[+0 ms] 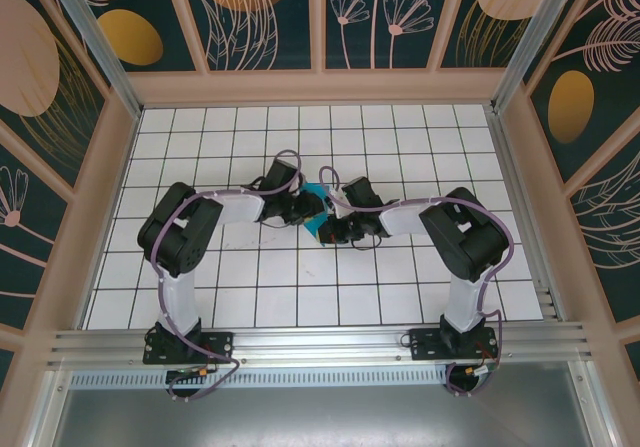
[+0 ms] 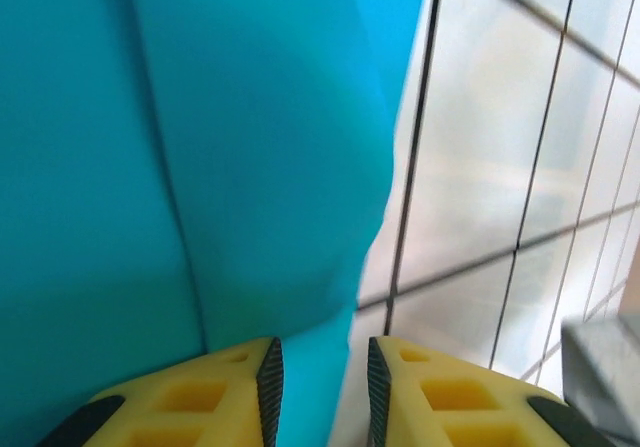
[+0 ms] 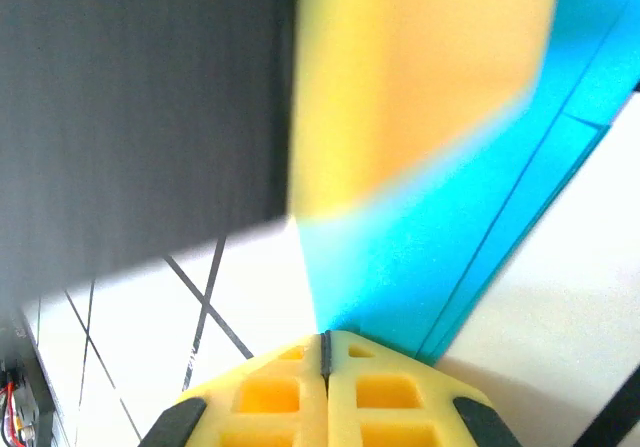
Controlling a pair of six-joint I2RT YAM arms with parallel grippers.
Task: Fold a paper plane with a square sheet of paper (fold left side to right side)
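Observation:
The teal-cyan sheet of paper (image 1: pixel 314 223) lies partly folded at the middle of the tiled table, between the two grippers. In the left wrist view the paper (image 2: pixel 200 147) shows a long crease, and its right edge runs down between the yellow fingers of my left gripper (image 2: pixel 323 377). Those jaws stand apart with a gap beside the paper. My right gripper (image 3: pixel 323 339) is shut, its tips touching the paper (image 3: pixel 440 247) at its near edge, where layered fold edges show. From above, the left gripper (image 1: pixel 303 207) and right gripper (image 1: pixel 331 229) nearly touch.
A white grid-tiled table (image 1: pixel 250 287) is walled by patterned panels on three sides. A metal rail (image 1: pixel 320 345) carries both arm bases at the near edge. A blurred yellow finger (image 3: pixel 420 77) of the left gripper hangs close in front of the right wrist camera.

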